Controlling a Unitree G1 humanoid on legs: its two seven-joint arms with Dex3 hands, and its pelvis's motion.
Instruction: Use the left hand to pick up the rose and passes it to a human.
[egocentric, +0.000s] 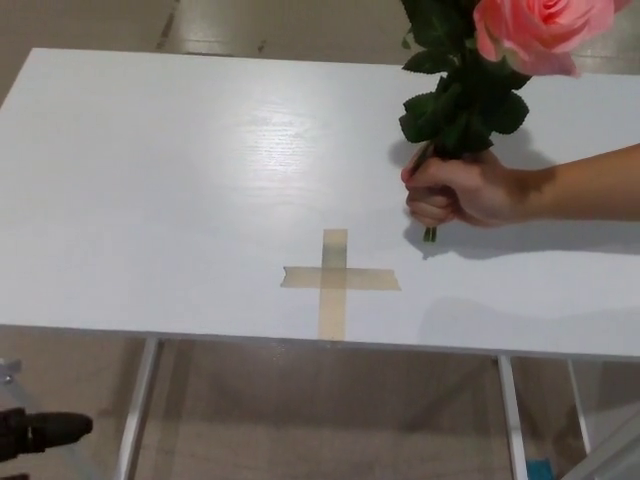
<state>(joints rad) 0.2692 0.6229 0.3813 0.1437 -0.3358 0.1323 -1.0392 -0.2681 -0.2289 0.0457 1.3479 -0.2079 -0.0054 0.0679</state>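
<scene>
Head view looked down on a white table (150, 200) that filled most of the frame. At about two o'clock, a person's hand (460, 190) reached in from the right edge, its bare forearm stretched along the three o'clock side. That hand was clenched around the stem of a rose (530, 30), holding it upright above the tabletop. The pink bloom sat at the very top right, partly cut off by the frame, with dark green leaves (460, 100) bunched just above the person's fist. The stem's tip poked out just below the fist, close to the table surface.

Near the centre, slightly toward six o'clock, a cross of tan tape (335, 280) lay flat on the table, well apart from the rose.

At about eight o'clock, below the table's near edge, only a small dark part of the robot's left hand (40, 432) showed at the frame's edge; whether it was released or clenched could not be told. It held nothing visible and was far from the rose. Metal table legs (135, 410) stood over a beige floor.
</scene>
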